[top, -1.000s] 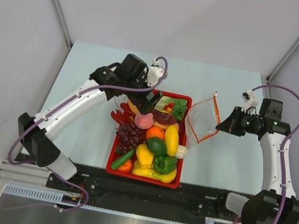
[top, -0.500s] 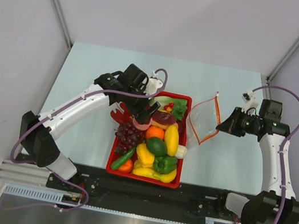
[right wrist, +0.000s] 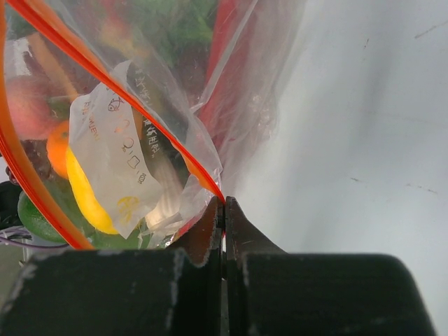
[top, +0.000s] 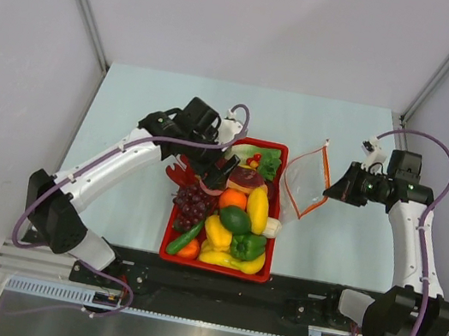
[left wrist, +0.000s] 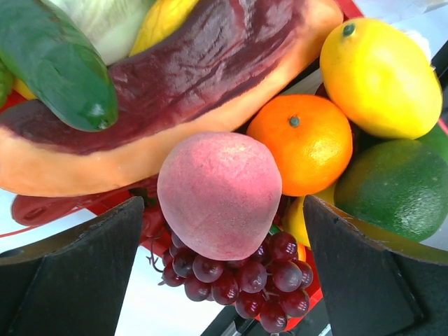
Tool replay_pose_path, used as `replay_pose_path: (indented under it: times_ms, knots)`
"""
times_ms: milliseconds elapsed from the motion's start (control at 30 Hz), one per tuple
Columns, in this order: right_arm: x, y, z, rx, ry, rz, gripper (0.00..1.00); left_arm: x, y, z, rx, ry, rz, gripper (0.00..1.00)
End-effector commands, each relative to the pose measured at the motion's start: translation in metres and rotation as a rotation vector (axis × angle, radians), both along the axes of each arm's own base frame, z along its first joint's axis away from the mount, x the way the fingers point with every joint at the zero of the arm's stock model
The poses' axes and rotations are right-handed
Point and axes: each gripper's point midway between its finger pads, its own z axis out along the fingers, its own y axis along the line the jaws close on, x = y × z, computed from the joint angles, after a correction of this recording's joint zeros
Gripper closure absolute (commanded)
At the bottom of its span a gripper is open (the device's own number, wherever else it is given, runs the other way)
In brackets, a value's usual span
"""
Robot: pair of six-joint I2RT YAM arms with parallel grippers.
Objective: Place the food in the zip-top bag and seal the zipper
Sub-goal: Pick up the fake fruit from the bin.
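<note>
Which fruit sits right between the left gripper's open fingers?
The pink peach, resting on the purple grapes; the orange and lemon lie off to one side.

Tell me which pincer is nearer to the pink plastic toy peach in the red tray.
Left. The left pincer is open with the peach between its fingers; the right pincer is past the right side of the tray, shut on the clear zip-top bag.

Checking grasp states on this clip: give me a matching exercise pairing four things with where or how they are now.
Things: 1 peach; 2 bag; 3 grapes; 4 lemon
States: A pinched by the right end effector; B between the open left end effector's fingers; C partly hidden behind the peach; D yellow, by the orange
Pairs: 1-B; 2-A; 3-C; 4-D
</note>
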Motion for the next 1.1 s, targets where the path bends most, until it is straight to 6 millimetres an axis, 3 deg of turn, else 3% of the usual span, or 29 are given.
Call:
replay_pose_path:
  times_ms: [0,167,333,400,500,633,700,733,867,900,933,1000,1067]
  knots:
    - [0.003,0.002,0.005,0.001,-0.035,0.002,1.00,-0.007,0.001,-0.005,-0.005,0.018,-0.016,0.00]
    - [0.003,0.002,0.004,-0.001,-0.033,0.002,1.00,-0.008,0.000,-0.009,-0.008,0.031,-0.020,0.11]
    - [0.001,0.003,0.004,0.002,-0.029,0.010,1.00,-0.011,-0.004,0.004,-0.047,0.013,-0.029,0.27]
    - [0.000,0.004,0.004,0.003,-0.028,0.015,1.00,-0.011,-0.007,0.017,-0.073,-0.003,-0.037,0.38]
    - [0.000,0.006,0.003,0.008,-0.026,0.018,1.00,-0.008,-0.010,0.037,-0.114,-0.046,-0.038,0.47]
    - [-0.001,0.007,0.003,0.009,-0.025,0.025,1.00,-0.005,-0.019,0.068,-0.173,-0.114,-0.062,0.47]
    - [-0.001,0.007,0.003,0.007,-0.024,0.024,1.00,0.002,-0.028,0.096,-0.221,-0.179,-0.076,0.47]
    - [-0.001,0.008,0.003,0.010,-0.024,0.025,1.00,0.005,-0.038,0.118,-0.259,-0.228,-0.094,0.47]
    - [0.001,0.010,0.005,0.023,-0.024,0.029,1.00,0.009,-0.092,0.154,-0.354,-0.264,-0.159,0.45]
    - [0.001,0.010,0.007,0.027,-0.027,0.032,1.00,0.008,-0.105,0.163,-0.384,-0.277,-0.186,0.45]
    - [0.001,0.011,0.008,0.034,-0.024,0.035,1.00,-0.005,-0.123,0.186,-0.430,-0.310,-0.234,0.45]
    - [0.001,0.013,0.012,0.045,-0.030,0.043,1.00,-0.007,-0.152,0.179,-0.432,-0.292,-0.278,0.44]
    - [-0.001,0.016,0.017,0.066,-0.032,0.059,1.00,-0.023,-0.179,0.188,-0.473,-0.304,-0.338,0.44]
